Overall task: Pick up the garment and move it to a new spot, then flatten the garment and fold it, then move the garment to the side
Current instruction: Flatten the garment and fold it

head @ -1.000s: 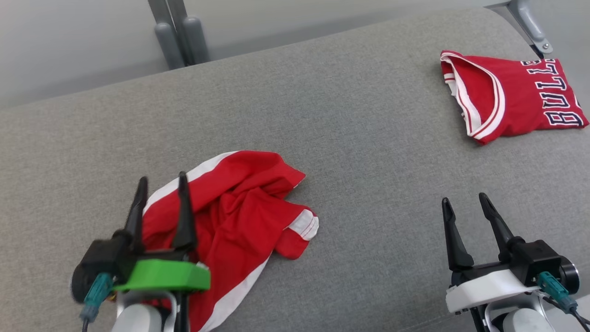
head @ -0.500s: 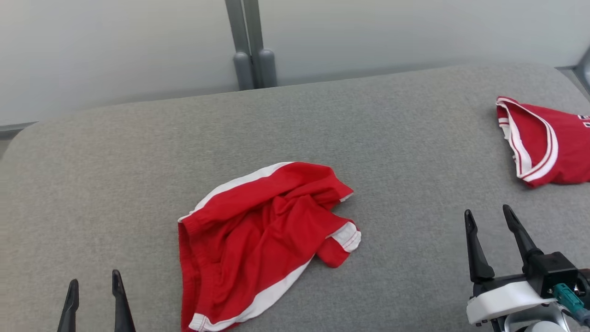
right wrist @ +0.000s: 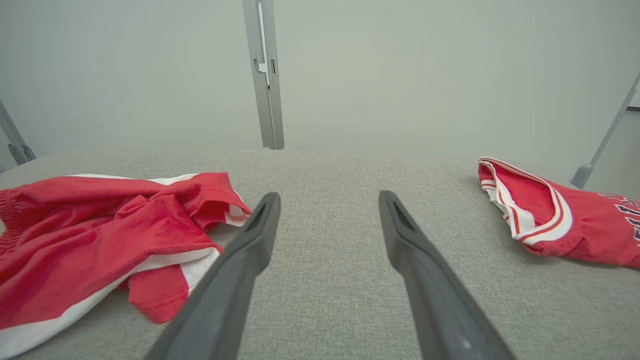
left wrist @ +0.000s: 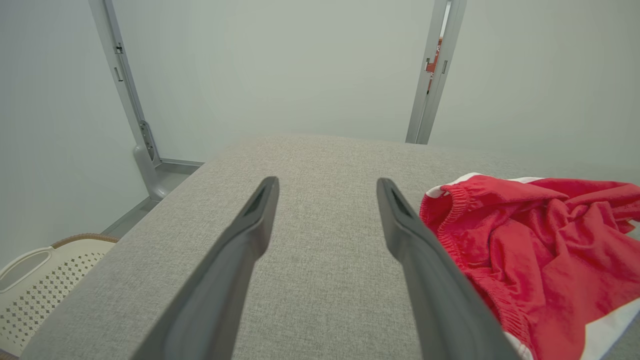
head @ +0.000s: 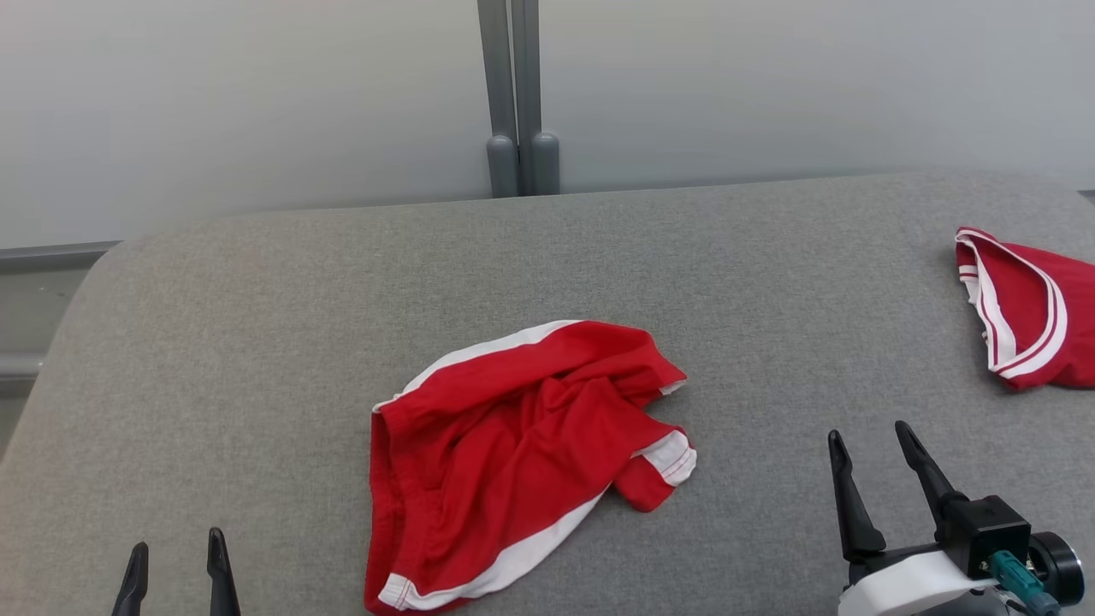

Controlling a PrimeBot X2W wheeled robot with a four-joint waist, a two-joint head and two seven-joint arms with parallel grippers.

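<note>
Crumpled red shorts (head: 513,453) (the garment of the task) lie in a heap on the grey padded surface (head: 257,342), between the two grippers and nearer the left one. The left gripper (head: 177,541) stands with its jaws spread wide and empty, just beside the waistband but apart from it. The right gripper (head: 868,430) is likewise wide open and empty, well apart from the cloth. A folded red jersey (head: 1026,316) rests at the far right.

Likely hazards: a pinch taken on an overlapped fold would probably lift several layers at once, so the shorts would hang bunched and resist flattening. A shallow grip on the slick fabric could slip. A carry too far right might disturb the jersey.

Compared with one second ago, the head camera has swung, shifting the whole scene. The left gripper, then over the garment's left part, now stands clear of it. The heap keeps its shape.
</note>
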